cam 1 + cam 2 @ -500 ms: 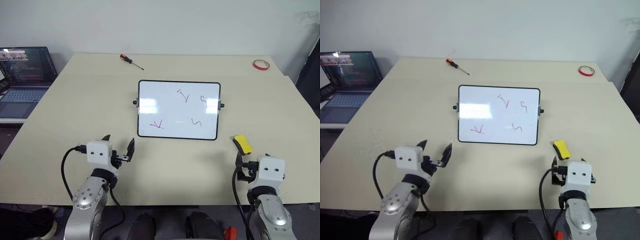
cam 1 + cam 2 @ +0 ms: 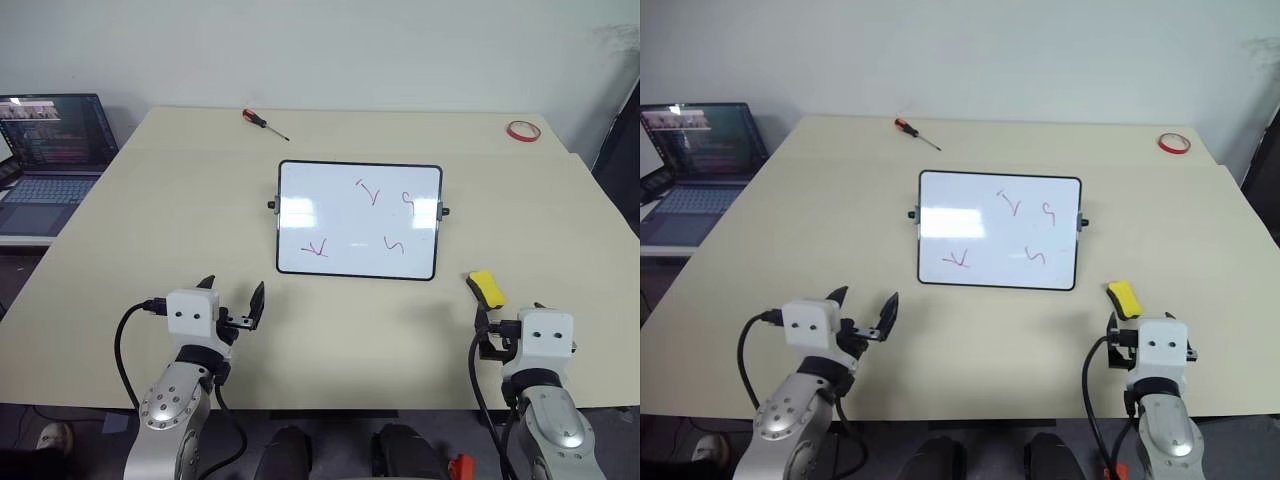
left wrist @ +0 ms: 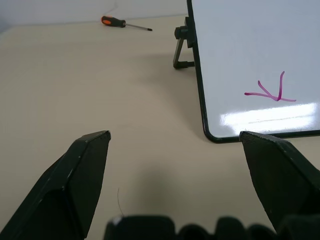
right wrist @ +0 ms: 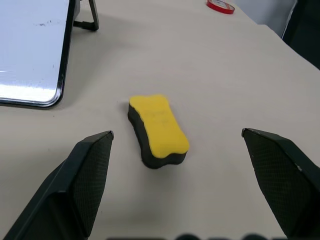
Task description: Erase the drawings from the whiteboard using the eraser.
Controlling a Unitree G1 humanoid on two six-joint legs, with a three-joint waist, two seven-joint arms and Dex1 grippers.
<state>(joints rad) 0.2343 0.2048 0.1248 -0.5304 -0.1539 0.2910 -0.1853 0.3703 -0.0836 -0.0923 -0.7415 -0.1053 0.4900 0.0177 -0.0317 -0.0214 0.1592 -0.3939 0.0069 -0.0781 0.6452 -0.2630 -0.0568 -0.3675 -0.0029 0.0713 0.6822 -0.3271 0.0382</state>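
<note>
Looking down over the beige surface point(image 2: 150, 220), I see the whiteboard point(image 2: 330, 215) propped on its small black stand near the middle, its four red drawings point(image 2: 372, 192) unwiped: two in the upper right part of the board and two along the lower part. The eraser point(image 2: 486, 288) lies flat on the surface, yellow side up, off the board's lower right corner and apart from its frame. My right end effector point(image 4: 177, 150) hovers just short of the eraser with its two black fingers point(image 4: 85, 180) spread wide, one to either side of the block, holding nothing and not touching it. My left end effector point(image 2: 235, 300) hangs above the near left part of the surface, short of the board's lower left corner, its fingers likewise wide apart and empty. An orange-handled screwdriver point(image 2: 262, 121) lies by the far edge, a red tape ring point(image 2: 521, 129) sits at the far right corner, and an open laptop point(image 2: 50, 150) stands beyond the left edge
</note>
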